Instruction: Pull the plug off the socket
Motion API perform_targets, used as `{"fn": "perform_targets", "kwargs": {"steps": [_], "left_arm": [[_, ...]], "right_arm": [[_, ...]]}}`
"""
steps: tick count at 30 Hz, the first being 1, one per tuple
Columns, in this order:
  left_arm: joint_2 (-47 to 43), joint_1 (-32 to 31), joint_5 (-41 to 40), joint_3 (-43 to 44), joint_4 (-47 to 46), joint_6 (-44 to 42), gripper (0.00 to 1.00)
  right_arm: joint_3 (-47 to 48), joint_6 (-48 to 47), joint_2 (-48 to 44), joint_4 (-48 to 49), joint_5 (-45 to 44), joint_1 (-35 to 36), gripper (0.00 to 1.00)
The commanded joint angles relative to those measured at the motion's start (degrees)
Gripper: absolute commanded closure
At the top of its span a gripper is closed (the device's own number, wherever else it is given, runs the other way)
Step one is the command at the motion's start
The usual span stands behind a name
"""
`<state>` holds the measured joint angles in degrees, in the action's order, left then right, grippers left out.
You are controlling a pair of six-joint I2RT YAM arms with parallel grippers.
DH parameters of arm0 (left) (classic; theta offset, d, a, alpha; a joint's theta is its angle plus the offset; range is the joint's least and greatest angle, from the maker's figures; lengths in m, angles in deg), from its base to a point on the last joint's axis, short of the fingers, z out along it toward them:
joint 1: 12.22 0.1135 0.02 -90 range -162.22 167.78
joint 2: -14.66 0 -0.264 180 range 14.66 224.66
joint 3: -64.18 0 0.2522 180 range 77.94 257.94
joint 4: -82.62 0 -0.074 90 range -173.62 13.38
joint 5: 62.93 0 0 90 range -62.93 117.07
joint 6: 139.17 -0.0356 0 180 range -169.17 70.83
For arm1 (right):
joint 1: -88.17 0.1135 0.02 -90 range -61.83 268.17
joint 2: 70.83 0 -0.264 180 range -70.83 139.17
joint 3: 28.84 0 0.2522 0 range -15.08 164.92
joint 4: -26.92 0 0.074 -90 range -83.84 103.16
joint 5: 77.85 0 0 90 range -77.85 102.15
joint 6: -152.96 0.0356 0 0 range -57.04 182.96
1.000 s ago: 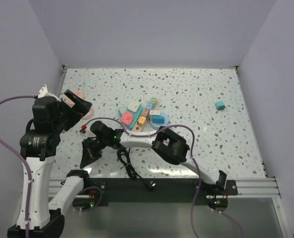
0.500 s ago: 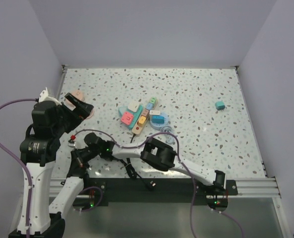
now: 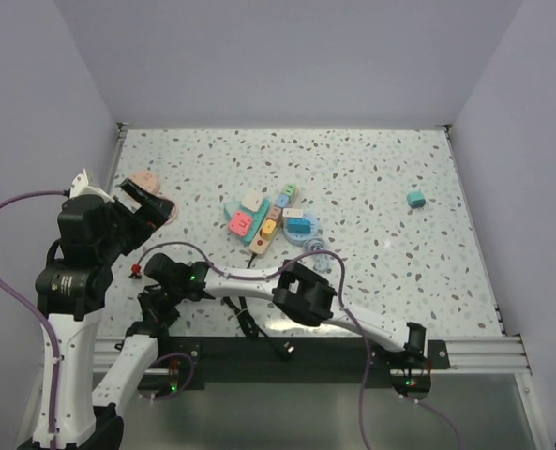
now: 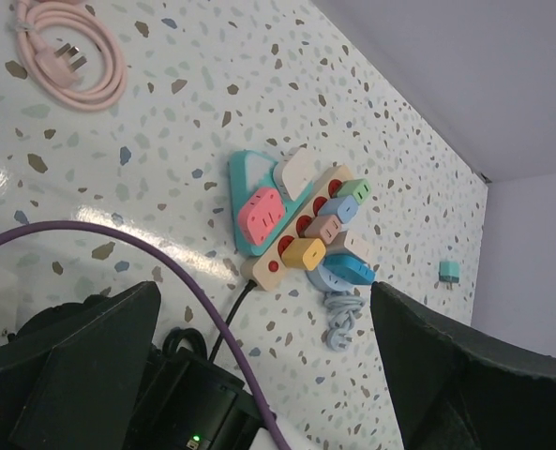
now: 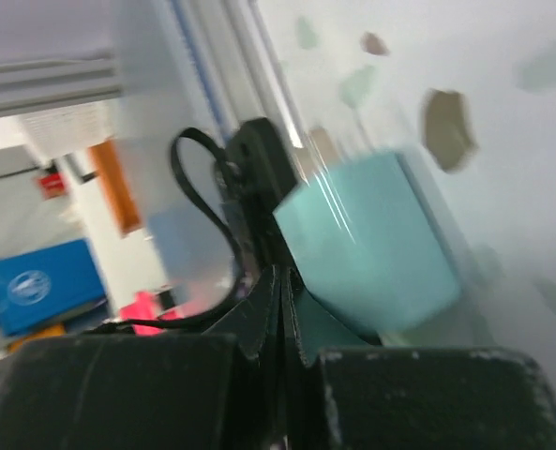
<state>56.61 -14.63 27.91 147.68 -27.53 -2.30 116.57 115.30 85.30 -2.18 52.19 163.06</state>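
**Item 1: socket** (image 4: 301, 228). Pale wooden strip with a row of red round faces. It lies slantwise on the speckled table (image 3: 381, 262), about mid-table and left of centre. A thin black cable (image 3: 242, 317) leaves its near end and runs towards the arm bases.

**Item 2: plugs on and against the socket.** The yellow plug (image 4: 304, 253) and green plug (image 4: 357, 190) sit on the strip. The pink plug (image 4: 262, 213) and white plug (image 4: 294, 171) sit on a teal piece touching one long side of the socket. The blue plug (image 4: 348, 269) is against the other long side, with a pale blue cable (image 4: 338, 316) bunched just beside it.

**Item 3: left gripper** (image 4: 263, 305). Raised above the table, left of the socket and well apart from it. Jaws spread wide and holding nothing.

**Item 4: right gripper** (image 5: 279, 289). Near-left of the socket, well apart from it, down by the table's near edge. Fingers pressed fully together. A blurred teal shape (image 5: 371, 253) sits just beside the tips; whether it is touched or held cannot be told.

**Item 5: pink cable coil** (image 4: 71, 56). Far-left of the socket, well apart.

**Item 6: teal block** (image 3: 414, 199). Right of the socket, well apart.
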Motion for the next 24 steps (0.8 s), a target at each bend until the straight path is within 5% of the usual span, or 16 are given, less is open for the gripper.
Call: {"fn": "perform_targets", "kwargs": {"steps": [1, 5, 10, 18, 24], "left_arm": [[0.58, -0.22, -0.67, 0.05, 0.50, -1.08, 0.00], [0.23, -0.22, -0.67, -0.04, 1.03, -0.91, 0.01], [-0.47, -0.22, -0.67, -1.00, 1.03, -0.29, 0.01], [-0.21, -0.22, -2.77, 2.07, 2.44, -0.55, 0.01], [-0.21, -0.22, -3.21, 2.16, 2.62, -0.20, 0.01]], "right_arm": [[0.27, -10.85, -2.15, -20.86, -10.66, 0.25, 1.00], [-5.77, -12.43, -7.76, -19.39, -18.40, 0.08, 1.00], [-8.09, -10.41, -9.45, -15.95, -17.79, -1.50, 1.00], [-9.92, -10.06, -12.69, -3.84, 13.89, -1.68, 1.00], [-12.49, -2.33, -13.77, 7.51, 15.36, -1.42, 1.00]]}}
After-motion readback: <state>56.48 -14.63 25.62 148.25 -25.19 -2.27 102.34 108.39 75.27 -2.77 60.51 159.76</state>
